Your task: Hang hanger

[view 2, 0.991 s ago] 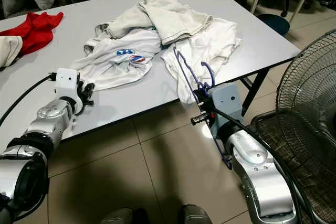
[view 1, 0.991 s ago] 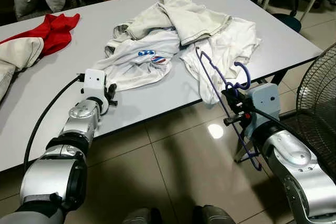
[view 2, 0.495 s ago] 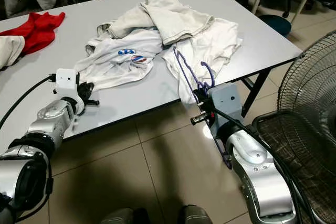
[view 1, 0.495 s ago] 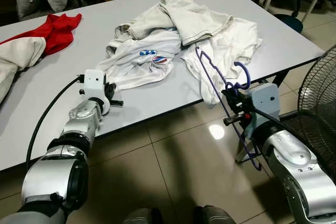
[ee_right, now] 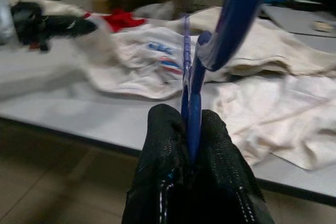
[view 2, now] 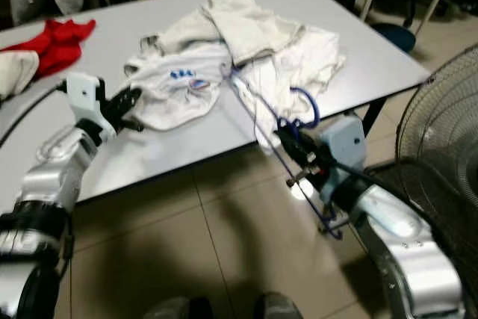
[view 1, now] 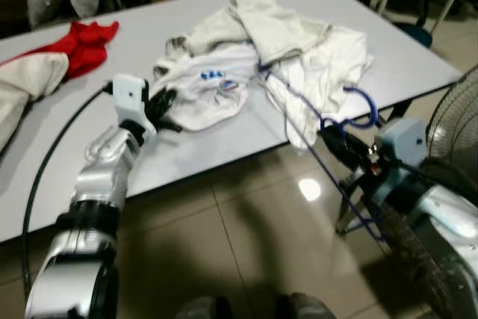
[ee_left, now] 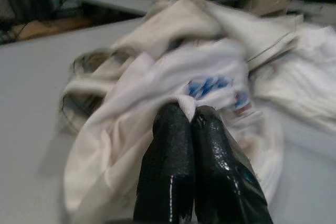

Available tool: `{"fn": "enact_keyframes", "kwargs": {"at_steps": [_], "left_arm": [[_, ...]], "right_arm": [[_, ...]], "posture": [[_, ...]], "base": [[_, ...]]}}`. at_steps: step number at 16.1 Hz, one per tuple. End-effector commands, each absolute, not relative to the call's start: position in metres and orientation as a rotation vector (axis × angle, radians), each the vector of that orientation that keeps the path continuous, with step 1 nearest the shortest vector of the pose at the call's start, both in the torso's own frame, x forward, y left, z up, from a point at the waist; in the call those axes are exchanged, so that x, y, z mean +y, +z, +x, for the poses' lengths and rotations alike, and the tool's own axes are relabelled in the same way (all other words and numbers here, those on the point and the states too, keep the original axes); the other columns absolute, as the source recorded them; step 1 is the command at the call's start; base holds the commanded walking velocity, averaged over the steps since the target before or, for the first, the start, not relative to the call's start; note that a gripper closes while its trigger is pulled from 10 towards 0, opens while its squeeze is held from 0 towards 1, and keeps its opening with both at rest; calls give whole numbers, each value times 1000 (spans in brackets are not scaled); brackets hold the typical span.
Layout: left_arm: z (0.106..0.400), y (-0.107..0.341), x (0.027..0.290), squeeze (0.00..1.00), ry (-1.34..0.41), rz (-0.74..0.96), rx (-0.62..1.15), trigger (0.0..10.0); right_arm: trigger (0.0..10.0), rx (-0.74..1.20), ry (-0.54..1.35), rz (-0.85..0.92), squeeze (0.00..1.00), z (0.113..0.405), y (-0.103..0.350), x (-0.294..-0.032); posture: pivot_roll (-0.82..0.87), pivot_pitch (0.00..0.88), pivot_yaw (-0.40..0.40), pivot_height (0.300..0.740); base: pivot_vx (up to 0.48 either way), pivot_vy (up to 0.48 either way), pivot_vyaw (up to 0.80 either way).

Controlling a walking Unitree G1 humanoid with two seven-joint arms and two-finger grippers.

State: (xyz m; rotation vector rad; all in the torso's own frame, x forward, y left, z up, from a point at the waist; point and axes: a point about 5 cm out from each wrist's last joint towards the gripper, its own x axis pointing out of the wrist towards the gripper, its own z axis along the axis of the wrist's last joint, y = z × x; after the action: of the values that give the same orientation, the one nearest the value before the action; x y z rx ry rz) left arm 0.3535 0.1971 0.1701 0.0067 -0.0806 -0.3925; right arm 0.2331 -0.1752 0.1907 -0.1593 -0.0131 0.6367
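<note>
The blue hanger (view 1: 328,155) is held out in the air off the near edge of the grey surface (view 1: 224,143), its hook curling up beside the right gripper (view 1: 340,151) and its long wire frame slanting from above the heap of clothes down past the edge toward the tiled floor (view 1: 239,237). In the right wrist view the two black fingers (ee_right: 163,145) are pressed tight around the hanger's blue neck, with no gap left between them. On the surface lies a white T-shirt (view 1: 205,95) with a small blue and red print, spread among other pale garments (view 1: 276,28) piled toward the far side. The left gripper (view 1: 160,102) reaches over the surface to the near hem of that shirt; in its wrist view the fingers (ee_left: 170,145) lie closed together with a fold of the white cloth caught at their tips. Farther to the robot's left rests a red garment (view 1: 86,42), with a cream one (view 1: 30,80) beside it. A standing fan (view 1: 452,132) is on the floor at the right, near the right arm.
</note>
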Motion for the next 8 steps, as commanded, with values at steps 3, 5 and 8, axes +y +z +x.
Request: {"fn": "enact_keyframes", "kwargs": {"at_steps": [3, 5, 8], "left_arm": [[335, 219, 198, 0, -409, 66, -203, 0], [332, 232, 199, 0, -399, 77, -227, 0], [311, 249, 180, 0, -535, 95, -220, 0]], "right_arm": [[10000, -31, 859, -162, 0, 221, 207, -180], [10000, -14, 914, -170, 0, 217, 208, -181], [10000, 11, 938, -187, 0, 218, 208, -181]], "posture": [[-174, 75, 89, 740], [-177, 76, 87, 740], [-180, 76, 82, 740]], "base": [[0, 0, 0], [0, 0, 0], [0, 0, 0]]}}
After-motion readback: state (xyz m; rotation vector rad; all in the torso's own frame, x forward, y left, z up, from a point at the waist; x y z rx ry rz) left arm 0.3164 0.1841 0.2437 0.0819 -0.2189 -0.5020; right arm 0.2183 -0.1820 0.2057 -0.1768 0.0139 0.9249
